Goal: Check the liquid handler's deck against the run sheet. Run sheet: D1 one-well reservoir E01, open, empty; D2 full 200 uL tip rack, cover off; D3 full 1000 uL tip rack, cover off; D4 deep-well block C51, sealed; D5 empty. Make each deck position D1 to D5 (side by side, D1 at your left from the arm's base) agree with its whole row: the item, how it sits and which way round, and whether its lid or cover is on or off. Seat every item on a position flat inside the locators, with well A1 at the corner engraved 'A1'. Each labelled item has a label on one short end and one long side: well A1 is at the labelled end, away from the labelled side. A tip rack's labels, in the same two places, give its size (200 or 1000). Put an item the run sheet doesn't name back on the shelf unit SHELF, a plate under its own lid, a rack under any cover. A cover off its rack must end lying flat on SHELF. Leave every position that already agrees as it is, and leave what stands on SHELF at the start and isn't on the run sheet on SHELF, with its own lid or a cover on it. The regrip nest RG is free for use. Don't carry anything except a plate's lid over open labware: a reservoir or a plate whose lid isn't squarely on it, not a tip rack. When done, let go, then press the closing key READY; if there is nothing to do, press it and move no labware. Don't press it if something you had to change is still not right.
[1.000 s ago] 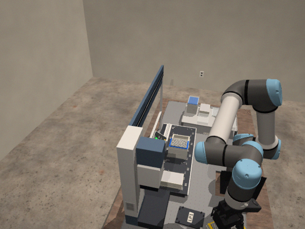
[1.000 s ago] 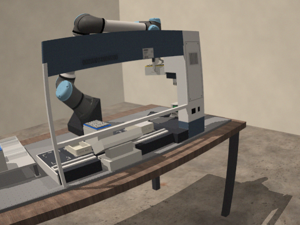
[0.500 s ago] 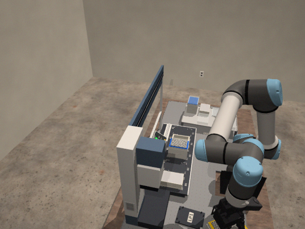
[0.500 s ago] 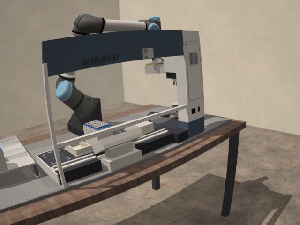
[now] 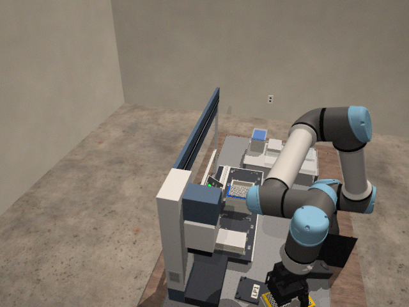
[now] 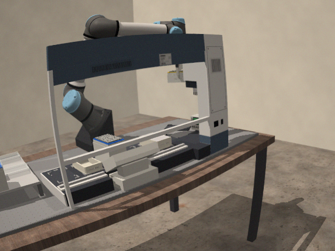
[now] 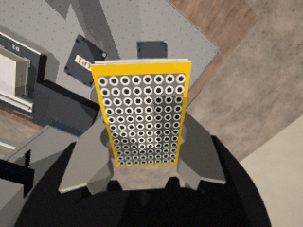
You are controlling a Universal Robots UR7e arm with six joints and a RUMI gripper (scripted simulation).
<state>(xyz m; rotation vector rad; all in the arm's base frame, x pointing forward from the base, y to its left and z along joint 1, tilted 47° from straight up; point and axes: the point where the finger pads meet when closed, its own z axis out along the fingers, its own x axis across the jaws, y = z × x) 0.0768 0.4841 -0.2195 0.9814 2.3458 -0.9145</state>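
My gripper [image 7: 145, 113] is shut on a yellow-rimmed tip rack [image 7: 142, 113] with its cover off and its holes filled. It holds the rack in the air past the near end of the deck, above the table's end; the rack also shows at the bottom edge in the top view [image 5: 286, 300] and behind the handler's tower in the exterior view [image 6: 175, 76]. On the deck stand a blue-rimmed tip rack [image 5: 238, 190], uncovered, an open one-well reservoir [image 6: 88, 165] beside it, and a white closed item [image 5: 231, 240] at the near end.
The liquid handler's gantry [image 6: 124, 52] and tower [image 5: 173, 228] stand along the deck's far side. A dark plate marked LP1 [image 5: 252, 288] lies below the gripper. The shelf unit at the table's far end carries a blue-topped item [image 5: 259, 134] and white items.
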